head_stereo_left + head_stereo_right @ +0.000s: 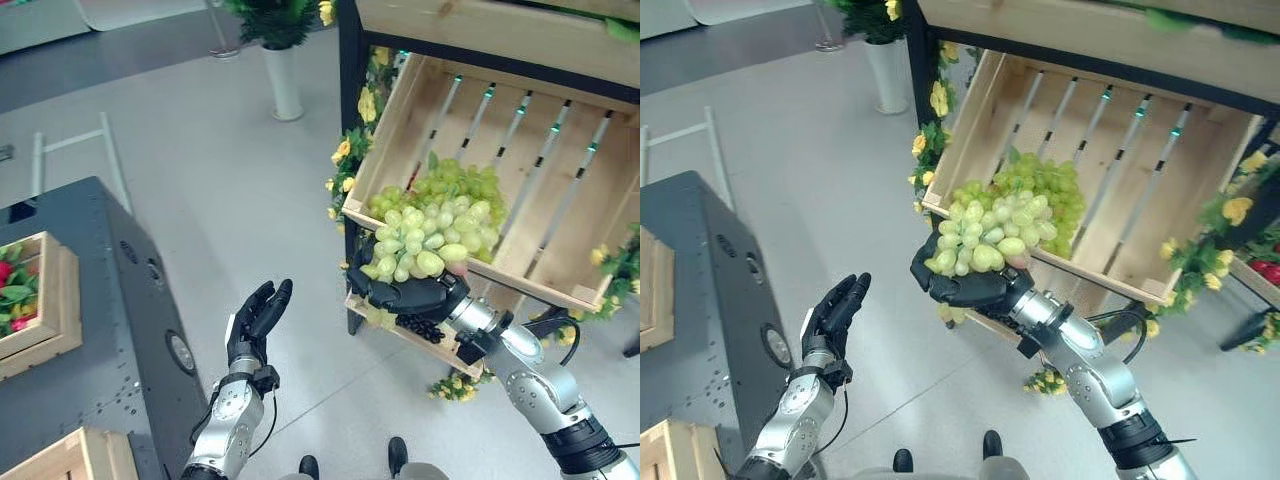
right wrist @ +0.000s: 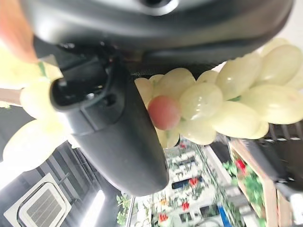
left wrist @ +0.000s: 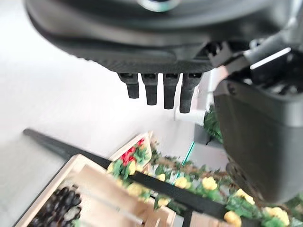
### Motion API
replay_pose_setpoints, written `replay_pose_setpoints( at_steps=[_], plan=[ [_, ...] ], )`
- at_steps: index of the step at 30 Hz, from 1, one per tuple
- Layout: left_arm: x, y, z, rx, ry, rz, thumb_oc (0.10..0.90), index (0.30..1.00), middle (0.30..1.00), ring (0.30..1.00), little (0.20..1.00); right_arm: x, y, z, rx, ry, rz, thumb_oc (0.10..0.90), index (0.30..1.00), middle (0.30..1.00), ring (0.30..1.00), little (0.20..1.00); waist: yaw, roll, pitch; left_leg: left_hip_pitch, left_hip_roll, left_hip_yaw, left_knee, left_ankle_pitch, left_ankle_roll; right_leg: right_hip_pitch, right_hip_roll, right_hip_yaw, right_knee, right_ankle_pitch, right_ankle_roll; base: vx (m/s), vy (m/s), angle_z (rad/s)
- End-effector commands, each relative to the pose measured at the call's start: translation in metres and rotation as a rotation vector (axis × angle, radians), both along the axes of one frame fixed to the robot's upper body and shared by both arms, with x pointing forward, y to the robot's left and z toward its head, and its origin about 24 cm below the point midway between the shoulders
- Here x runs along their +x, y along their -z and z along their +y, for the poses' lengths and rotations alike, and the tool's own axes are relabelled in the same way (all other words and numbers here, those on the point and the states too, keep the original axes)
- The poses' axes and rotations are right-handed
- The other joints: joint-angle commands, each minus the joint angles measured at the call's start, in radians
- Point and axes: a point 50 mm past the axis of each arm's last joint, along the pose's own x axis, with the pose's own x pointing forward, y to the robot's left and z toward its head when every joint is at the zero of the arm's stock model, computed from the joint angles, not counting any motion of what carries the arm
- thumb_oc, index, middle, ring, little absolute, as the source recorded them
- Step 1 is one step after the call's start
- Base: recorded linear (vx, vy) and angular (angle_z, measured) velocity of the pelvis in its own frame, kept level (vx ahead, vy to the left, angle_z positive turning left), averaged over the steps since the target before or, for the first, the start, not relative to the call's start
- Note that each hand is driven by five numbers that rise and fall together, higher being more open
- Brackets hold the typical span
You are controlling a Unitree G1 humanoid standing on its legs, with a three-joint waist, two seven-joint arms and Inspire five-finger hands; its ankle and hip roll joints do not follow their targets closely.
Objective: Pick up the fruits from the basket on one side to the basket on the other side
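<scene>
Biggest thing from my seat is the tilted wooden crate [image 1: 560, 190] on the dark shelf frame, pale slatted planks with gaps running down its floor, fake yellow flowers [image 1: 345, 150] strung along its edge. On my left there's the dark grey counter [image 1: 110, 330], smooth with a few round holes, carrying a smaller wooden box [image 1: 45, 320] with red and green stuff in it. A white vase [image 1: 283, 80] stands on the grey floor further back.

A pile of green grapes [image 1: 470, 185] sits in the crate's lower corner. The bunch of green grapes [image 1: 425, 235] I'm after is up out of that pile, right at the crate's front rim, plump glossy ovals, one of them pinkish in the right wrist view. The right hand [image 1: 410, 295] is cupped under it, fingers curled round the bottom of the bunch. Just below, a dark grape cluster [image 1: 425, 328] lies on the lower shelf.

The left hand [image 1: 255, 320] hovers over the floor between counter and shelf, fingers straight and together, holding nothing.
</scene>
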Motion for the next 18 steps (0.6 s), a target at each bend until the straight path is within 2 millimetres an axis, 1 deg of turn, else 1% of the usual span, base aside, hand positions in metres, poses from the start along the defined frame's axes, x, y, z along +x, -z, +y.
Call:
replay_pose_setpoints(
  at_steps=[1, 6, 7, 9, 10, 11, 12, 13, 14, 16, 18],
  plan=[
    [0.03, -0.045, 0.006, 0.054, 0.056, -0.254, 0.8, 0.9, 0.9, 0.9, 0.9, -0.006, -0.068, -0.012, 0.124, 0.06, -0.373, 0.4, 0.3, 0.3, 0.3, 0.3, 0.006, -0.028, -0.064, -0.006, -0.056, 0.04, 0.012, -0.092, 0.034, 0.063, 0.034, -0.066, 0.002, -0.079, -0.042, 0.03, 0.052, -0.02],
    [0.033, -0.048, 0.004, 0.048, 0.093, -0.267, 0.8, 0.9, 0.9, 0.9, 0.9, 0.006, -0.075, -0.03, 0.133, 0.192, -0.349, 0.4, 0.3, 0.3, 0.3, 0.3, 0.003, -0.03, -0.072, 0.003, -0.057, 0.046, 0.009, -0.105, 0.038, 0.063, 0.034, -0.062, 0.002, -0.08, -0.038, 0.02, 0.049, 0.0],
    [0.033, -0.047, 0.002, 0.046, 0.109, -0.262, 0.8, 0.9, 0.9, 0.9, 0.9, 0.012, -0.078, -0.041, 0.142, 0.267, -0.332, 0.4, 0.3, 0.3, 0.3, 0.3, 0.001, -0.033, -0.076, 0.007, -0.054, 0.05, 0.009, -0.11, 0.039, 0.065, 0.034, -0.062, 0.002, -0.081, -0.037, 0.02, 0.034, -0.02],
    [0.032, -0.045, 0.001, 0.043, 0.119, -0.251, 0.8, 0.9, 0.9, 0.9, 0.9, 0.016, -0.082, -0.053, 0.141, 0.339, -0.333, 0.4, 0.3, 0.3, 0.3, 0.3, -0.001, -0.036, -0.079, 0.01, -0.053, 0.054, 0.009, -0.115, 0.039, 0.066, 0.035, -0.059, 0.002, -0.081, -0.037, 0.0, 0.0, 0.0],
    [0.032, -0.045, 0.001, 0.042, 0.12, -0.251, 0.8, 0.9, 0.9, 0.9, 0.9, 0.017, -0.082, -0.053, 0.141, 0.343, -0.333, 0.4, 0.3, 0.3, 0.3, 0.3, -0.001, -0.036, -0.078, 0.011, -0.053, 0.054, 0.009, -0.116, 0.039, 0.066, 0.035, -0.059, 0.002, -0.081, -0.037, 0.0, 0.0, 0.0],
    [0.031, -0.042, 0.001, 0.038, 0.127, -0.237, 0.8, 0.9, 0.9, 0.9, 0.9, 0.022, -0.085, -0.064, 0.132, 0.409, -0.318, 0.4, 0.3, 0.3, 0.3, 0.3, -0.001, -0.039, -0.081, 0.012, -0.052, 0.054, 0.009, -0.118, 0.039, 0.068, 0.036, -0.058, 0.002, -0.081, -0.037, 0.0, 0.0, 0.0],
    [0.031, -0.04, 0.001, 0.035, 0.13, -0.228, 0.8, 0.9, 0.9, 0.9, 0.9, 0.027, -0.085, -0.07, 0.125, 0.441, -0.304, 0.4, 0.3, 0.3, 0.3, 0.3, 0.0, -0.041, -0.082, 0.013, -0.052, 0.053, 0.009, -0.119, 0.039, 0.07, 0.037, -0.059, 0.002, -0.081, -0.037, 0.0, 0.0, 0.0],
    [0.031, -0.039, 0.001, 0.035, 0.131, -0.225, 0.8, 0.9, 0.9, 0.9, 0.9, 0.029, -0.086, -0.072, 0.119, 0.457, -0.298, 0.4, 0.3, 0.3, 0.3, 0.3, 0.001, -0.042, -0.082, 0.014, -0.052, 0.052, 0.009, -0.12, 0.038, 0.07, 0.037, -0.059, 0.002, -0.082, -0.037, 0.0, 0.0, 0.0],
    [0.031, -0.038, 0.0, 0.036, 0.143, -0.215, 0.8, 0.9, 0.9, 0.9, 0.9, 0.039, -0.087, -0.082, 0.13, 0.495, -0.247, 0.4, 0.3, 0.3, 0.3, 0.3, 0.005, -0.048, -0.084, 0.016, -0.051, 0.05, 0.009, -0.122, 0.037, 0.073, 0.037, -0.062, 0.002, -0.083, -0.038, 0.0, 0.0, 0.0],
    [0.031, -0.037, -0.001, 0.036, 0.151, -0.21, 0.8, 0.9, 0.9, 0.9, 0.9, 0.045, -0.087, -0.089, 0.129, 0.517, -0.211, 0.4, 0.3, 0.3, 0.3, 0.3, 0.009, -0.051, -0.085, 0.017, -0.051, 0.049, 0.009, -0.122, 0.036, 0.075, 0.037, -0.065, 0.002, -0.084, -0.038, 0.0, 0.0, 0.0],
    [0.03, -0.036, -0.002, 0.036, 0.165, -0.205, 0.8, 0.9, 0.9, 0.9, 0.9, 0.054, -0.088, -0.106, 0.112, 0.574, -0.16, 0.4, 0.3, 0.3, 0.3, 0.3, 0.018, -0.057, -0.089, 0.017, -0.05, 0.047, 0.009, -0.122, 0.035, 0.078, 0.036, -0.072, 0.002, -0.084, -0.038, 0.0, 0.0, 0.0]
  ],
)
